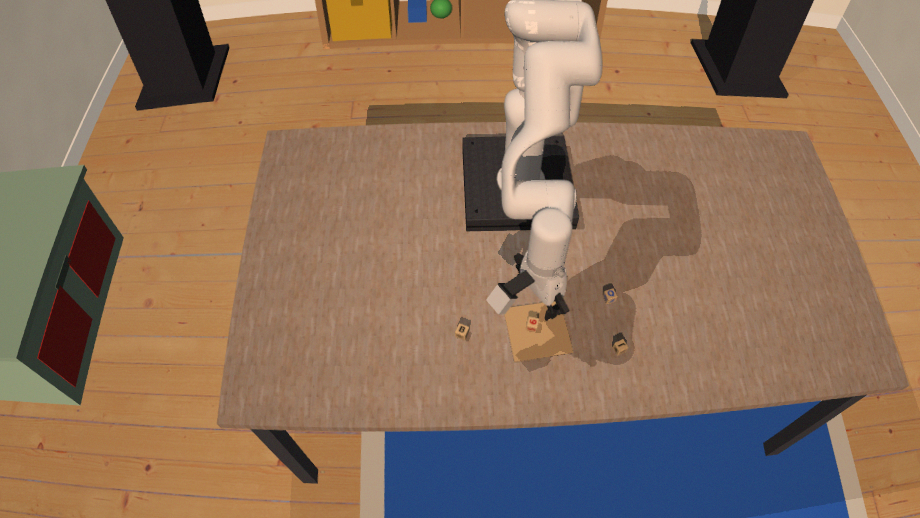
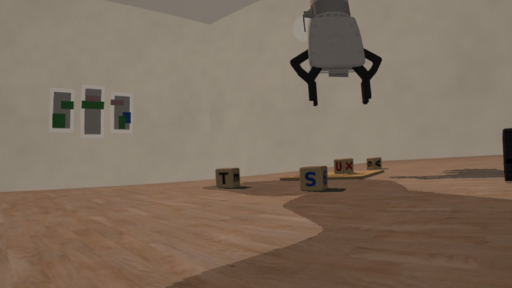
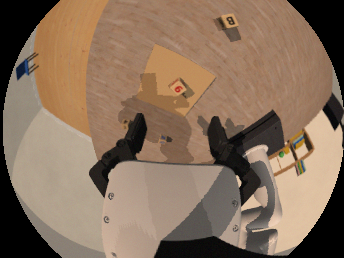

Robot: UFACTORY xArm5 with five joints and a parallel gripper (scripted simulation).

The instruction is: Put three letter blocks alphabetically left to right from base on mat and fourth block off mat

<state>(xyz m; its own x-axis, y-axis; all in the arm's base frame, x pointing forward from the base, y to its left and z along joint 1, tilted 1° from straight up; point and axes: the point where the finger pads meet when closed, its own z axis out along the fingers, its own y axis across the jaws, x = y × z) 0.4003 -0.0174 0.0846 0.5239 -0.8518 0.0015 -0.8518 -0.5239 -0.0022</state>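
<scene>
Your claw [image 1: 539,286] [image 2: 339,102] [image 3: 177,122] is wide apart, nothing btwn fingers, above the counter [image 1: 360,270] [image 2: 143,228] [image 3: 120,60]. Red-marked block [image 1: 533,323] [image 2: 343,166] [image 3: 177,87] sits on the mat [image 1: 534,344] [image 2: 369,174] [image 3: 195,75]; B block [image 1: 462,330] [image 2: 373,163] [image 3: 229,21] is off it, left in top view. Blue-marked block [image 1: 609,294] [image 2: 313,178] [image 3: 163,139] & T-sided block [image 1: 619,345] [image 2: 227,178] [image 3: 126,124] are right; can't read their tops in wrist view, too small.

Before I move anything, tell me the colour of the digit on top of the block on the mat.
Red; the wrist view shows it best.
</scene>
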